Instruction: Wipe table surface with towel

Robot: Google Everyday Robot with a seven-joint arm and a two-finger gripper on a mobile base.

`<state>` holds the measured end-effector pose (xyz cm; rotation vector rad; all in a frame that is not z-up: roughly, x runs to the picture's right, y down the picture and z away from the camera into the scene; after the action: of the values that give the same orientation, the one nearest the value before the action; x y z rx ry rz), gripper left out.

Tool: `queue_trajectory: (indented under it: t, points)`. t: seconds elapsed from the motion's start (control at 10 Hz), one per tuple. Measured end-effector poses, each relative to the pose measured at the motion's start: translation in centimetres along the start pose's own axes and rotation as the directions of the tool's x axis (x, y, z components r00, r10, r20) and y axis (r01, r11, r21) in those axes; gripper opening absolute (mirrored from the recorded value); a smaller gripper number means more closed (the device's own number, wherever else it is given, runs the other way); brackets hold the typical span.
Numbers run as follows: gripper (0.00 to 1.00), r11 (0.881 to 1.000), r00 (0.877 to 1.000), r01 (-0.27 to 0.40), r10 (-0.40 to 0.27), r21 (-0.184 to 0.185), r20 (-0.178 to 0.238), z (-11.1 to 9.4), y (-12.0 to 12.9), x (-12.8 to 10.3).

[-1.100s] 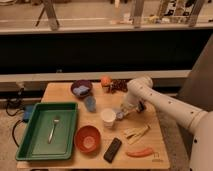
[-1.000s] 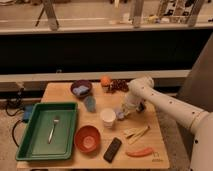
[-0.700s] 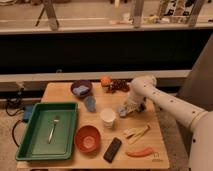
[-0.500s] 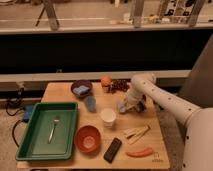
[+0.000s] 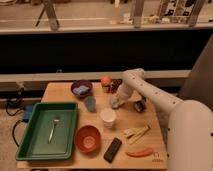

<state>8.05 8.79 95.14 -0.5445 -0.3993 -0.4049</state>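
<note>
Towel (image 5: 114, 105): only a small pale, bluish crumpled patch is seen on the table (image 5: 60, 92), toward the back and right of centre, just behind the white cup (image 5: 108, 117) and right of the blue cup (image 5: 90, 103). Its outline can't be told apart from the gripper tip.

Gripper (image 5: 116, 101): positioned low, right at that patch, apparently touching it. Whether it is spread or clamped on the cloth can't be told. The white arm (image 5: 145, 90) is reached in from the right, with the elbow raised over the back edge of the table.

Close by:
- An orange (image 5: 105, 80) and a dark item (image 5: 116, 85) are seen just behind the gripper.
- A small dark object (image 5: 140, 106) is partly hidden under the arm to the right.
- A purple bowl (image 5: 81, 88) with something blue in it is placed back-left of the blue cup.

Front half:
- A red bowl (image 5: 87, 138) is set beside a green tray (image 5: 30, 145), and a utensil (image 5: 53, 127) is laid in the tray.
- A black flat device (image 5: 112, 149), yellow strips (image 5: 136, 132) and a red-orange elongated item (image 5: 140, 152) are spread toward the front right.

A blue box (image 5: 27, 112) with cables is seen off the left edge.
</note>
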Motion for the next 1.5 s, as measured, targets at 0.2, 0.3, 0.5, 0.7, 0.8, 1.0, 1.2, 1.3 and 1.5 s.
queue_trajectory:
  t: [0.2, 0.3, 0.5, 0.7, 0.8, 1.0, 1.2, 1.3, 1.5]
  points:
    - [0.0, 0.999, 0.998, 0.05, -0.05, -0.017, 0.028, 1.4, -0.9, -2.5]
    - [0.0, 0.997, 0.997, 0.071, -0.07, -0.027, 0.041, 1.7, -0.5, -3.4]
    - [0.0, 0.994, 0.994, 0.098, -0.096, -0.04, 0.059, 1.3, 1.3, -4.4]
    - [0.0, 0.993, 0.993, 0.102, -0.099, -0.051, 0.065, -0.2, 4.6, -3.9]
    - [0.0, 0.994, 0.994, 0.096, -0.093, -0.055, 0.063, -0.7, 5.7, -3.4]
    - [0.0, 0.996, 0.997, 0.063, -0.06, -0.063, 0.046, -2.0, 8.2, -1.4]
    - [0.0, 0.998, 1.0, 0.003, -0.002, -0.069, 0.015, -2.9, 9.9, 1.1]
    - [0.0, 0.998, 1.0, -0.018, 0.019, -0.064, 0.006, -3.1, 9.8, 1.9]
    - [0.0, 0.998, 0.999, -0.053, 0.053, -0.044, -0.003, -3.2, 8.3, 3.5]
